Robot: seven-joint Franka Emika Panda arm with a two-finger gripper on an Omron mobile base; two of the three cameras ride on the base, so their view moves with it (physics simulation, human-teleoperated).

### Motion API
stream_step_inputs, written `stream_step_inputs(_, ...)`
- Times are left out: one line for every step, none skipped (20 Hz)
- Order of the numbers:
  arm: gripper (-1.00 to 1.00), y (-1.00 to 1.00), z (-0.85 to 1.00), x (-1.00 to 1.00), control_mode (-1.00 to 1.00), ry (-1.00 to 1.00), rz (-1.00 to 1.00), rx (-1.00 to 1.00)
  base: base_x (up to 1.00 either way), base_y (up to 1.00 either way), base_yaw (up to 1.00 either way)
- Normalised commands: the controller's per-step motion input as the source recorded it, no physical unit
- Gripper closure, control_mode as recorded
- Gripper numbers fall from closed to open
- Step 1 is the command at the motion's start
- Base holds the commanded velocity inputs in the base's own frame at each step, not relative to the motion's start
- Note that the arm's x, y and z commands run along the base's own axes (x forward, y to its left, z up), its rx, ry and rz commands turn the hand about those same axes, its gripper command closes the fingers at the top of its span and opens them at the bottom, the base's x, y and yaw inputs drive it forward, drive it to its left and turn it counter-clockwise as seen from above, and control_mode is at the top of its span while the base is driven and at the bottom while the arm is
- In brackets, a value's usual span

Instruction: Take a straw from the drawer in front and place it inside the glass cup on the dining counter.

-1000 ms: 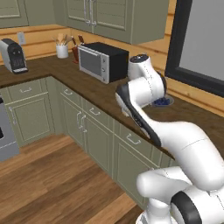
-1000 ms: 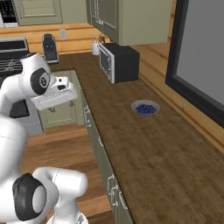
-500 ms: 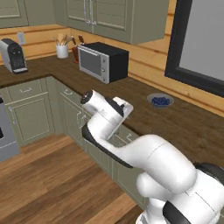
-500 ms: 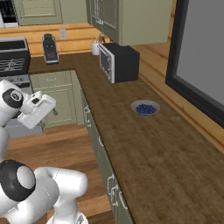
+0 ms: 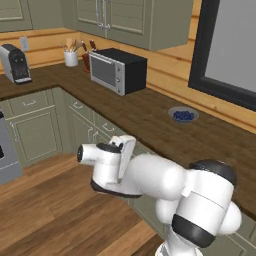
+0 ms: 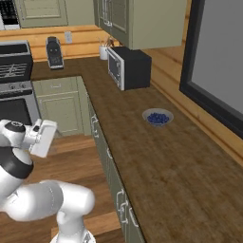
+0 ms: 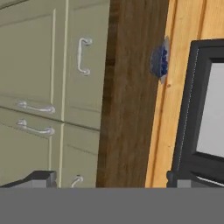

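Here, in the left base view, the white arm is folded low in front of the sage-green cabinet fronts [image 5: 87,131], its hand [image 5: 123,152] down beside the edge of the long dark-brown wood-grain worktop [image 5: 150,120]; the fingers themselves are hidden behind the hand. On that worktop stand a black microwave with a silver door [image 5: 118,70], a small grey bowl of blue berries [image 5: 183,115], a white utensil holder [image 5: 71,58] and a grey coffee machine [image 5: 14,63] in the far corner. From the right base view, the hand [image 6: 42,137] hangs over the plank floor [image 6: 71,161], well apart from the berry bowl [image 6: 158,116], with the cabinet row [image 6: 102,147] to its right and a steel stove [image 6: 16,90] behind it. In the rolled hand view, the two dark fingers [image 7: 111,178] stand wide apart at the bottom corners with nothing between them, facing panelled green drawer fronts with curved silver handles [image 7: 83,56]. Which of these fronts is the wide drawer of the task I cannot tell; all are shut. Beyond them run the worktop edge [image 7: 127,109], the berry bowl [image 7: 160,59] seen side-on, and a dark window frame [image 7: 192,109].
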Motion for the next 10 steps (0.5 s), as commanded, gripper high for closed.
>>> stream_step_inputs(-1.0, 0.0, -0.62, 0.41, -1.0, 0.0, -0.02, -0.32, 0.0, 0.0, 0.0)
stream_step_inputs(-1.0, 0.0, -0.55, 0.41, -1.0, 0.0, -0.02, -0.28, 0.0, 0.0, 0.0)
stream_step_inputs(-1.0, 0.0, -0.5, 0.37, -1.0, 0.0, -0.02, -0.25, 0.0, 0.0, 0.0)
stream_step_inputs(-1.0, 0.0, -0.46, 0.36, -1.0, 0.0, -0.01, -0.21, 0.0, 0.0, 0.0)
stream_step_inputs(-1.0, -0.04, -0.44, 0.35, -1.0, 0.0, 0.0, -0.14, 0.0, 0.0, 0.0)
stream_step_inputs(-1.0, -0.14, -0.42, 0.36, -1.0, 0.0, 0.0, -0.08, 0.0, 0.0, 0.0)
stream_step_inputs(-1.0, -0.24, -0.41, 0.33, -1.0, 0.0, 0.0, -0.05, 0.0, 0.0, 0.0)
stream_step_inputs(-1.0, -0.31, -0.44, 0.33, -1.0, 0.0, 0.0, -0.03, 0.0, 0.0, 0.0)
stream_step_inputs(-1.0, -0.39, -0.42, 0.27, -1.0, 0.0, 0.0, -0.02, 0.0, 0.0, 0.0)
stream_step_inputs(-1.0, -0.42, -0.4, 0.26, -1.0, 0.0, -0.01, 0.0, 0.0, 0.0, 0.0)
